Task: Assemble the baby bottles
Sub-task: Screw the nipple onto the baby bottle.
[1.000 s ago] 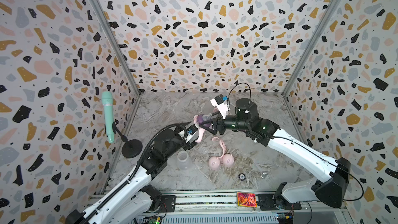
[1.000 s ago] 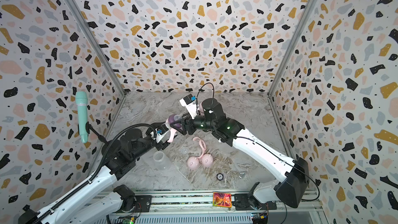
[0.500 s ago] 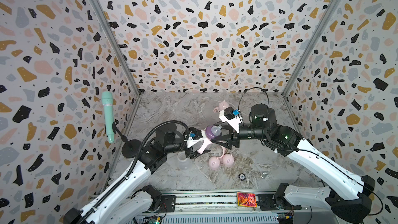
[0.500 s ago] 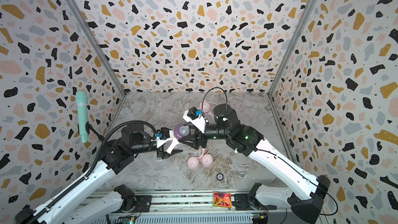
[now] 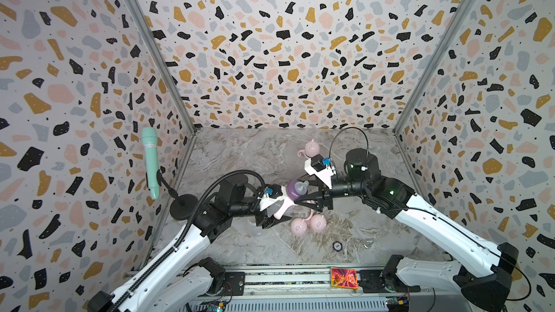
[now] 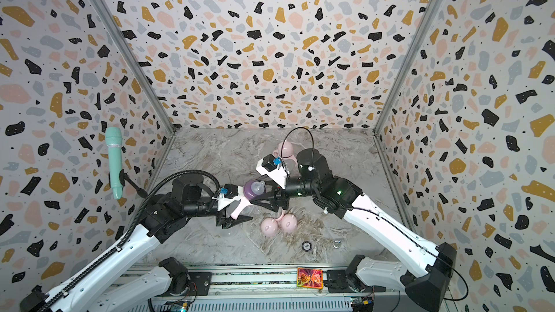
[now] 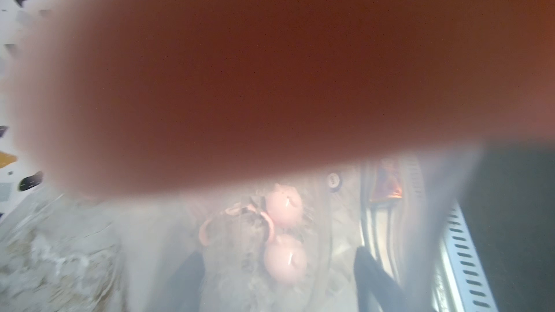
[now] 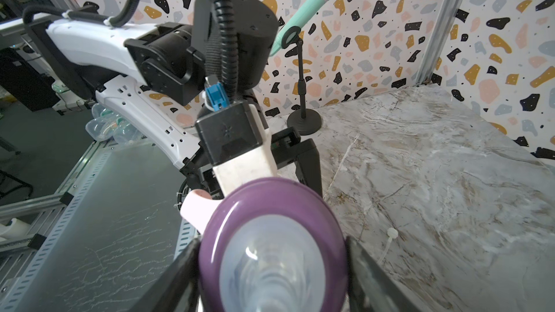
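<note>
R end effector round bottle collar; disc print illegible.

**One bottle aloft, one capped, parts loose**

The uncapped bottle is hanging tilted above the middle of the counter, showing its purple collar and clear teat, with a pink handle jutting below. The left claw is gripping its body and the right claw is pinching the collar. The capped bottle is standing upright near the back. Two pink dome caps are lying side by side nearer the front, with a pink handle ring lying just behind them.
</note>
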Robot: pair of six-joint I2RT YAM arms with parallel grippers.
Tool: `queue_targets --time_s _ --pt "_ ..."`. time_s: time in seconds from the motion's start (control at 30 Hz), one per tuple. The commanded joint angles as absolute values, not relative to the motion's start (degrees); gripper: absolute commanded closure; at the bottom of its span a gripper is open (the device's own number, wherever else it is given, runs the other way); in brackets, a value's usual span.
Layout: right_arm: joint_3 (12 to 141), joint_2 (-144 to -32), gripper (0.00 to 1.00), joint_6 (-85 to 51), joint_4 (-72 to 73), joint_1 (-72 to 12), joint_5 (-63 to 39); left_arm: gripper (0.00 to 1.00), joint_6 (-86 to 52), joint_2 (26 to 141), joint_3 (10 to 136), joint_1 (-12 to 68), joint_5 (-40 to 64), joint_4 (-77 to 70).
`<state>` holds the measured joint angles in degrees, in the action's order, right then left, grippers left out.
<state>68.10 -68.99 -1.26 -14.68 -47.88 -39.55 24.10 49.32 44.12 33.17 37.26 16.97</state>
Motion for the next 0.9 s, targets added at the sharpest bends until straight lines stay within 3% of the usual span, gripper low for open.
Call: queue_targets --time_s 0.0,0.37,0.87 --pt "64.16 -76.03 1.0 -12.18 -19.71 -49.28 -44.69 1.0 23.49 44.42 44.62 34.66 30.71 -11.28" --pt "68.56 -82.93 1.0 -28.21 -19.36 -48.49 -42.09 1.0 32.53 46.18 41.14 35.51 11.88 -17.0" --pt "69.24 -82.15 1.0 -43.95 -8.31 -44.92 -46.39 1.0 49.12 48.4 35.88 41.98 -5.46 -30.91"
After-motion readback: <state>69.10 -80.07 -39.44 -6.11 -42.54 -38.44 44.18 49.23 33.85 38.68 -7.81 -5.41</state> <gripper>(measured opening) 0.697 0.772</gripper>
